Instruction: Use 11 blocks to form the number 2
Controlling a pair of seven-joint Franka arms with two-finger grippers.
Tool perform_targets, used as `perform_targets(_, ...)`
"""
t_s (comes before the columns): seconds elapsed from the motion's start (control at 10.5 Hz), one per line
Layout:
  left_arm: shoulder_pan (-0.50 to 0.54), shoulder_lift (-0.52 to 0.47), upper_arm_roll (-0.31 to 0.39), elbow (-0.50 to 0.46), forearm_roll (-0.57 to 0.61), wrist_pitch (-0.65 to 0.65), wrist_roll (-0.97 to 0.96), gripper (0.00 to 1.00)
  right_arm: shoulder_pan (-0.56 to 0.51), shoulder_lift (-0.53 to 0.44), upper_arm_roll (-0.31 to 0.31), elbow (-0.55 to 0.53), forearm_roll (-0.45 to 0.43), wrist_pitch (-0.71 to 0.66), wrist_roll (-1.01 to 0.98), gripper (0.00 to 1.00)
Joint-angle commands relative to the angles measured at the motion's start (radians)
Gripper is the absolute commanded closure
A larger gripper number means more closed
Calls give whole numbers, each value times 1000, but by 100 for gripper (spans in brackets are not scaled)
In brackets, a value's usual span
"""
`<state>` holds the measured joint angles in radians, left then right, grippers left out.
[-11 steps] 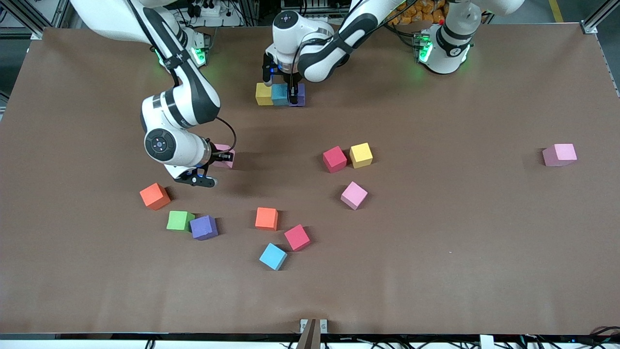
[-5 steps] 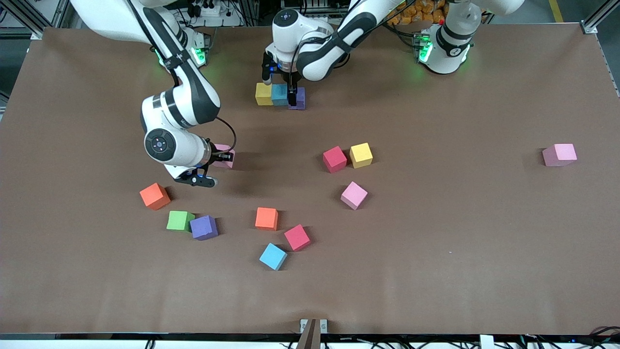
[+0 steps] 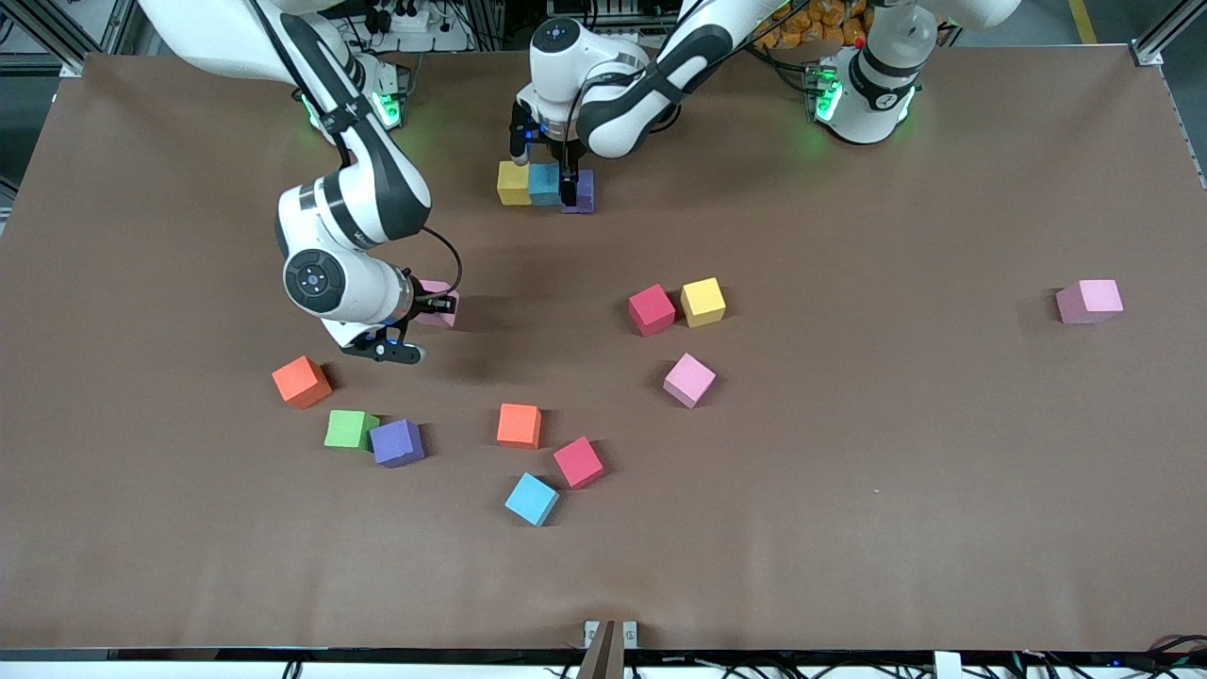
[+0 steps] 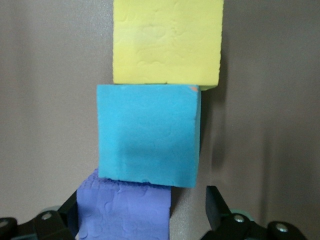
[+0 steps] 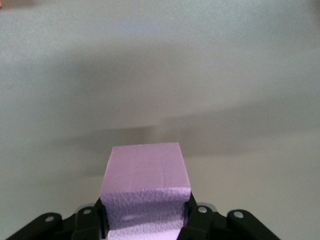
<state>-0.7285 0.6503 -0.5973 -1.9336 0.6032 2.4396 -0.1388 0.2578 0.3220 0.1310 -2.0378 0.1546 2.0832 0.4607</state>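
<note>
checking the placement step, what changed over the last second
The left gripper let go of the purple block: its fingers now stand open around it, at the end of the row with the light blue block and yellow block. The purple block sits slightly nearer the front camera than before. The right gripper stays shut on a pink block, barely moved. The loose blocks stayed put.
</note>
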Motion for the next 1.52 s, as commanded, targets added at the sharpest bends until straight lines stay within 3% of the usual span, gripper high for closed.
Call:
perform_targets(0.0, 12, 12, -18, 11, 38, -1, -51, 0, 12, 12, -5, 25, 16, -12, 15, 100)
perform_targets(1.43, 32, 17, -48, 18, 79, -16, -90, 0, 11, 11, -5, 25, 17, -14, 13, 100)
